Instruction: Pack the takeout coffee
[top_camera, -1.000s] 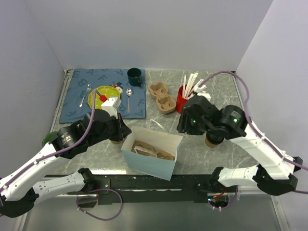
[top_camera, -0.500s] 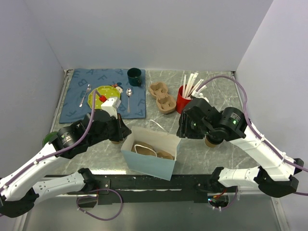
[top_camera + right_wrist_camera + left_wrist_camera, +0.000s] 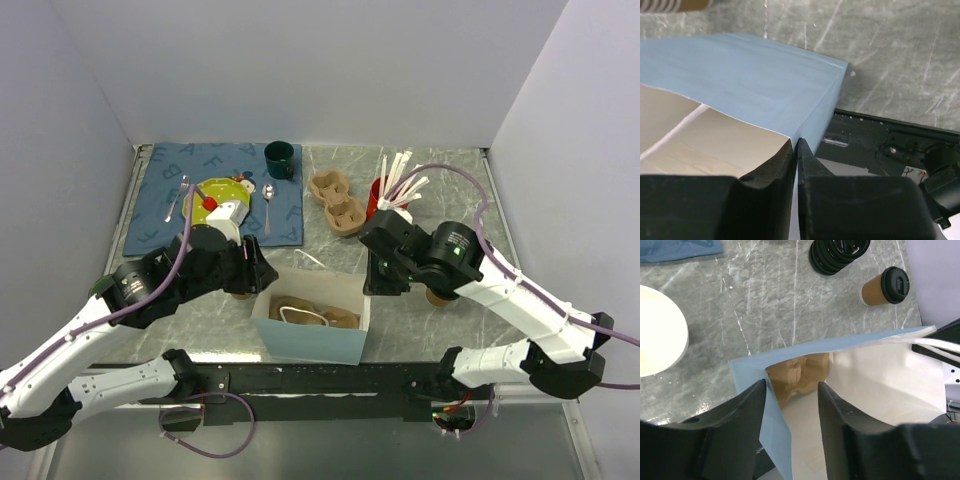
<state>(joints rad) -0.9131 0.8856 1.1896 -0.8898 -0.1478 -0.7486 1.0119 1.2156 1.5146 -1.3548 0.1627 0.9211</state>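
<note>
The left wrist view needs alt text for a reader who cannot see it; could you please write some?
The left gripper, fingers apart, hangs over the rim of an open light-blue paper bag with a cardboard cup carrier inside. Beyond it on the grey marble table sit a lidded brown coffee cup and a stack of black lids.

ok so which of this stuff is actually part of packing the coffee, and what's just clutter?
Job: takeout coffee; blue bag, rim pinched by the right gripper; cup carrier inside it.
Lying about: green mug; red cup of white sticks; spare carrier; green plate; spoon; placemat; black lids; lidless cup.
</note>
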